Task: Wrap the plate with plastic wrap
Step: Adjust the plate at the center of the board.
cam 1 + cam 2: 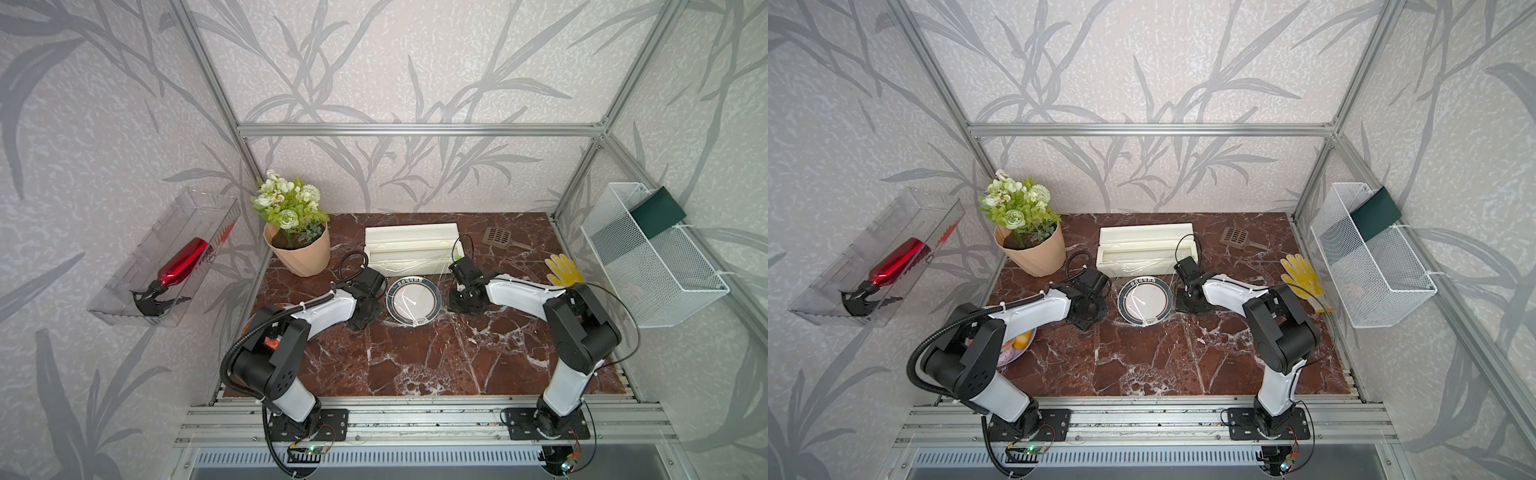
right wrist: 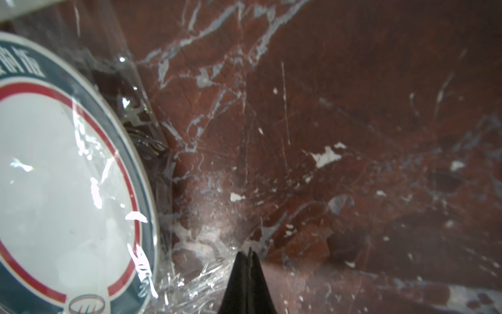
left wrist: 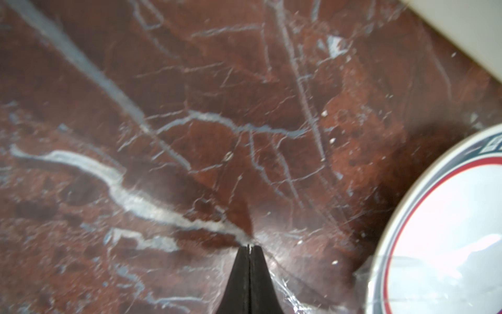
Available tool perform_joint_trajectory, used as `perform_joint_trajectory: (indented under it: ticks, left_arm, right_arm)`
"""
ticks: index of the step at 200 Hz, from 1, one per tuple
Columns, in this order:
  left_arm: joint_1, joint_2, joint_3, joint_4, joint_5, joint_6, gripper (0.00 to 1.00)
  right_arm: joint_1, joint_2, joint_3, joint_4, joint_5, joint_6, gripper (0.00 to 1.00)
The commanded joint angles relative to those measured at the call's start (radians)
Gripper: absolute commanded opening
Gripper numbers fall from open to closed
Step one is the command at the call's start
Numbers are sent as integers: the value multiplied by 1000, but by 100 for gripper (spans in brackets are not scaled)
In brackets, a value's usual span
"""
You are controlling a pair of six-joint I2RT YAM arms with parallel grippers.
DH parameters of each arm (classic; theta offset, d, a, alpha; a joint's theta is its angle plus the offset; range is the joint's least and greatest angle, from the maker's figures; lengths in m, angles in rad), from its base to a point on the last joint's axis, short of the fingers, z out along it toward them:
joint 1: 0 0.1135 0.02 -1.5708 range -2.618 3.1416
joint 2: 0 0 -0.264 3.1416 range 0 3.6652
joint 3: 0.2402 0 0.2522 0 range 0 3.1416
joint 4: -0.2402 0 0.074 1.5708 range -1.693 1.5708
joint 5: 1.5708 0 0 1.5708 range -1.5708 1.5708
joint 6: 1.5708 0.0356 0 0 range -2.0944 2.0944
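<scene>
We see the round white plate with a dark teal rim band and thin red inner ring (image 1: 414, 300) lying flat near the middle of the red-brown marble-patterned table (image 1: 415, 365), just on the near side of the long cream-white rectangular dispenser box (image 1: 411, 245). The thin, transparent, crinkly plastic wrap (image 2: 190, 285) lies over the plate, glinting across its white centre, and spreads onto the table to its left and right. In both top views it reaches from the near edge of the box to the plate's near rim. The left end effector (image 3: 249, 248) stands just left of the plate, pointing down with its tips at the table. Its two dark fingers are pressed together, and creases in the film radiate from them, so we read it as clenched on the plastic wrap. The right end effector (image 2: 248, 253) stands just right of the plate, likewise pointing down and clenched. Bunched, shiny folds of plastic wrap gather at its tips. At the far left of the table stands a peach-coloured ribbed pot of green and white flowers (image 1: 297, 249), and a yellow knitted glove (image 1: 563, 270) lies at the far right
</scene>
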Motion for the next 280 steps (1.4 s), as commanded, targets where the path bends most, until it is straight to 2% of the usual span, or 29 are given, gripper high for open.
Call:
perform_joint_trajectory:
  ticks: [1,136,171,190,213,251,280]
  left_arm:
    - [6,31,47,13,-17,12,0]
    - [19,126,110,176,56,-3,0]
    - [29,137,95,233,76,-28,0]
    - [47,125,77,243,83,-40,0]
    - [76,75,47,226,84,-45,9]
    - [97,-32,20,167,61,-28,21]
    - [101,-118,10,122,52,-17,24]
  right_arm:
    - [-10,23,38,19,-30,-20,0]
    - [-30,145,139,89,-142,17,0]
    - [-50,117,114,102,-146,46,15]
    - [-72,77,97,97,-143,40,29]
    - [-97,28,80,75,-132,29,40]
    - [-117,-45,53,48,-113,-25,41]
    - [-122,-97,23,42,-128,-35,41]
